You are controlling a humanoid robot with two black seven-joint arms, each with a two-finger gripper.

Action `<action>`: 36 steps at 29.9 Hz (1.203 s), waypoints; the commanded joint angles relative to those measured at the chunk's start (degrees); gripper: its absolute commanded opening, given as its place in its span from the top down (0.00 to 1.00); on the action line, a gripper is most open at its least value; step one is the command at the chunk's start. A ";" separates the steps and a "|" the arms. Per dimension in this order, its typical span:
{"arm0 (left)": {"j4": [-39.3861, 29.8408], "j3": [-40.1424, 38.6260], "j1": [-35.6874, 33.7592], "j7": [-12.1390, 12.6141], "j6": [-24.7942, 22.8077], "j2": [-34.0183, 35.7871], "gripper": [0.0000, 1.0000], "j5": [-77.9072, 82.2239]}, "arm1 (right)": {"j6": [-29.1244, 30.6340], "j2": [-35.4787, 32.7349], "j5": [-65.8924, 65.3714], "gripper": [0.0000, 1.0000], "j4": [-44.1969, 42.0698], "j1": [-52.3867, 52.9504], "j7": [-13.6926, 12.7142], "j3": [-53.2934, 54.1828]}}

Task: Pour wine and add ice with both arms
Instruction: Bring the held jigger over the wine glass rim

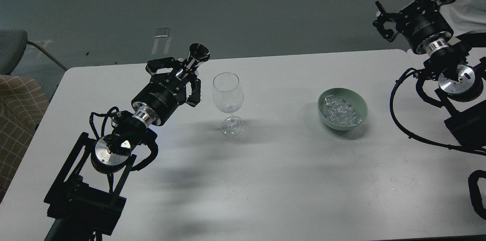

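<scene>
Left gripper [181, 76], frame centre-left: jaws pinching a dark metal cup [197, 55], tilting up-right, its mouth lying just left of the glass [227, 98]. Right gripper [412, 3], upper right: jaws spreading empty, hanging well apart from the bowl [358, 114] of ice [341, 111].

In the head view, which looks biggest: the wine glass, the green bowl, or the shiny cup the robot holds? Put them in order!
1. Wine glass, the tallest.
2. Green bowl, wider but lower, so nearly a tie.
3. Shiny metal cup in the left gripper, clearly the smallest.
</scene>
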 commanded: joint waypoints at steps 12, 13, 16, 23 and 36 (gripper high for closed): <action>0.09 1.03 -0.08 0.07 -0.08 0.08 1.00 1.98 | 0.00 0.00 0.05 0.00 0.07 0.10 0.00 0.00; 0.09 1.11 -0.08 0.07 -0.17 0.08 1.00 2.16 | 0.00 0.00 0.05 0.00 0.07 0.19 0.00 0.00; 0.00 1.55 -0.16 0.07 -0.26 0.17 1.00 2.95 | 0.00 -0.09 -0.04 0.00 0.07 0.19 0.00 0.00; 0.00 1.73 -0.16 0.07 -0.43 0.26 1.00 4.62 | 0.00 -0.09 0.05 0.00 0.07 0.10 0.00 0.00; 0.00 1.73 -0.25 -0.02 -0.61 0.34 1.00 8.75 | 0.00 0.00 0.05 0.00 0.07 0.27 0.00 0.00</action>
